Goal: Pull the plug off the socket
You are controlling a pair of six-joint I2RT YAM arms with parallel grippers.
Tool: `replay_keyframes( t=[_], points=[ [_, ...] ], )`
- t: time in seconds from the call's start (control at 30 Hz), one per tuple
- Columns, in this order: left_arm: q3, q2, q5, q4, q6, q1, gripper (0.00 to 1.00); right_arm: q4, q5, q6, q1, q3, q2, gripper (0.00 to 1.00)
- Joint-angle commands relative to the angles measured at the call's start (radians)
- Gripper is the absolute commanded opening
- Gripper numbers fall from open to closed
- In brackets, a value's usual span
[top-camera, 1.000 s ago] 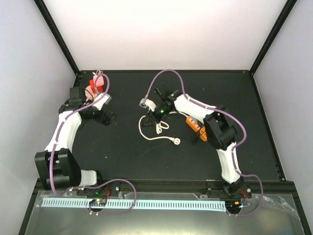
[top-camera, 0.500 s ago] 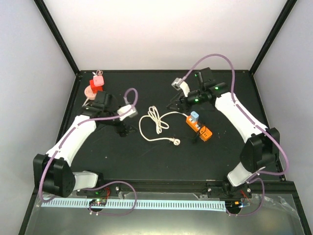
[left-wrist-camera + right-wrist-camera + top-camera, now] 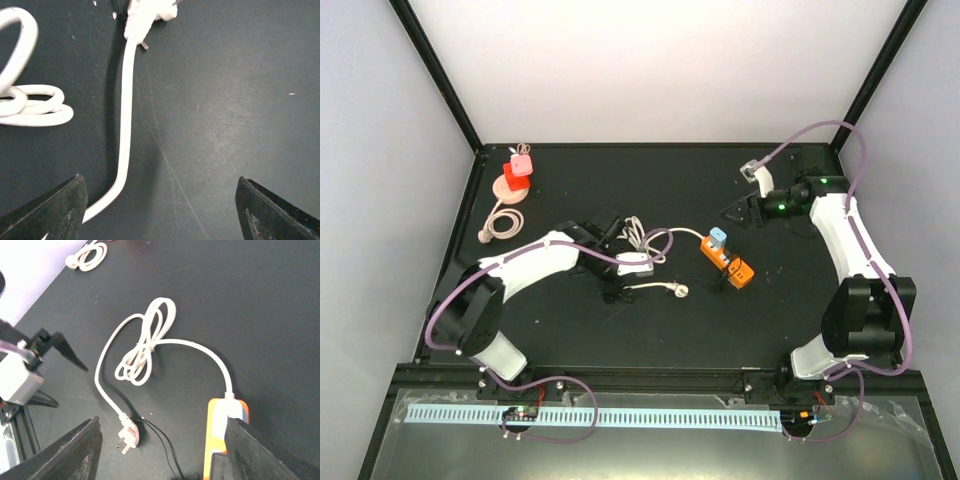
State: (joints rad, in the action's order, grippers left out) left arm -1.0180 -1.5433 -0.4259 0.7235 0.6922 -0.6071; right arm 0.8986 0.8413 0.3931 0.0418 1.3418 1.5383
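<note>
An orange power strip [image 3: 730, 263] lies right of the table's middle, with a light blue plug [image 3: 717, 237] standing in its far end. It also shows in the right wrist view [image 3: 223, 440]. Its white cord [image 3: 640, 240] coils to the left and ends in a loose white plug [image 3: 678, 290]. My left gripper [image 3: 612, 290] is open and empty, low over that cord [image 3: 125, 125], with the white plug [image 3: 147, 15] ahead of it. My right gripper [image 3: 732, 212] is open and empty, raised behind and right of the strip.
A red and pink stack [image 3: 515, 170] and a small coiled white cable [image 3: 500, 222] sit at the back left. A thin black wire [image 3: 160, 440] runs by the white plug [image 3: 127, 437] towards a dark block on the strip's near end. Black frame posts stand at the back corners.
My left arm has swung from the back left to the middle, over the white cord. My right arm has swung from the middle out to the back right, away from the strip.
</note>
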Motion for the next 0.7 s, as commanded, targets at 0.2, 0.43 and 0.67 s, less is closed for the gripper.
replay_keyframes(
  t=[0.2, 0.43, 0.67],
  points=[
    [-0.092, -0.163, 0.191, -0.116, -0.076, -0.094, 0.78, 0.097, -0.057, 0.122, -0.150, -0.012, 0.106, 0.78],
    [-0.097, -0.208, 0.255, -0.165, -0.076, -0.127, 0.71, 0.083, -0.109, 0.122, -0.163, -0.055, 0.183, 0.94],
    [-0.122, -0.257, 0.288, -0.180, -0.090, -0.147, 0.54, 0.083, -0.159, 0.142, -0.161, -0.063, 0.256, 0.97]
  ],
)
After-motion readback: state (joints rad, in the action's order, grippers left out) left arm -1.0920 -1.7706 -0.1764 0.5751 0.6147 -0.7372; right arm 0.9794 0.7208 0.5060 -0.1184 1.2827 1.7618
